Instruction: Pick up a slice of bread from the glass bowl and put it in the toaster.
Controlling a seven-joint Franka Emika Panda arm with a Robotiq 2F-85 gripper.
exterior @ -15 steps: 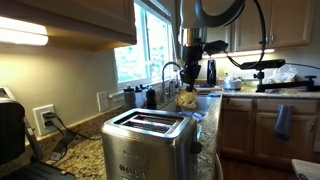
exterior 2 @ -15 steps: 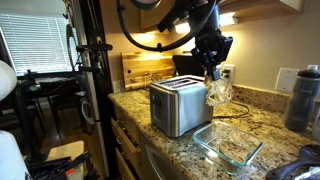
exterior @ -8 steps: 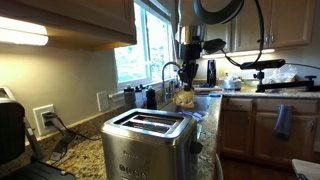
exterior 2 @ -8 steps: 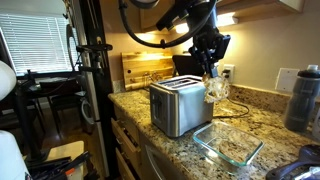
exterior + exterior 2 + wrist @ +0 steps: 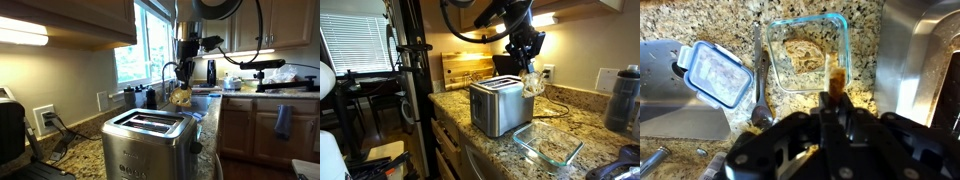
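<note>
My fingers [image 5: 528,68] are closed on the slice of bread [image 5: 532,86]. I hold it in the air, over the granite surface [image 5: 575,103] and just beside the toaster [image 5: 495,108]. The glass bowl [image 5: 840,30] stands on the surface near the toaster, and a second slice [image 5: 800,50] lies in it.

A home kitchen: granite counter [image 5: 578,106], toaster [image 5: 150,140], wooden cabinets [image 5: 245,125], sink tap [image 5: 167,70] by the window [image 5: 152,45]
</note>
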